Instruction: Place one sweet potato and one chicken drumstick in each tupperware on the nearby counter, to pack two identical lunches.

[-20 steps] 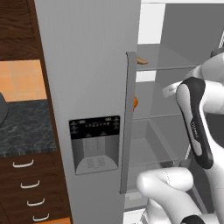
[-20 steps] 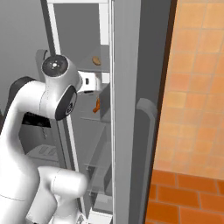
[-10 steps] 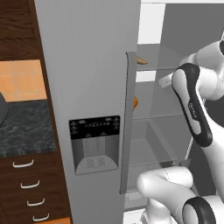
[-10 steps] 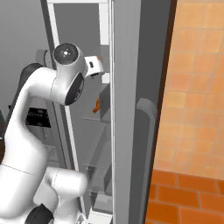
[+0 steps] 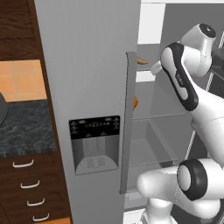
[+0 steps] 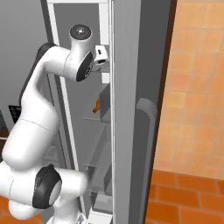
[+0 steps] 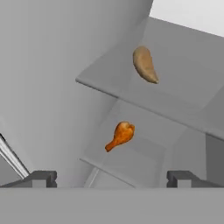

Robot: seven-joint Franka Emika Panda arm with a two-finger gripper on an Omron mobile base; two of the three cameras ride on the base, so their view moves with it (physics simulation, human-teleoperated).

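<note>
Grey fridge shelves run across the hand view: the sweet potato lies on the upper shelf at upper centre, and the chicken drumstick sits on the shelf below, mid-frame. Both fingers stand spread wide at the bottom corners, released and grasping nothing.

Even, flat rendered light, fairly bright, with no glare. The fridge door is a uniform pale grey; beside it the interior shelves carry only faint soft shading (no hard shadows). Edges look slightly soft and low-resolution, undistorted.
</note>
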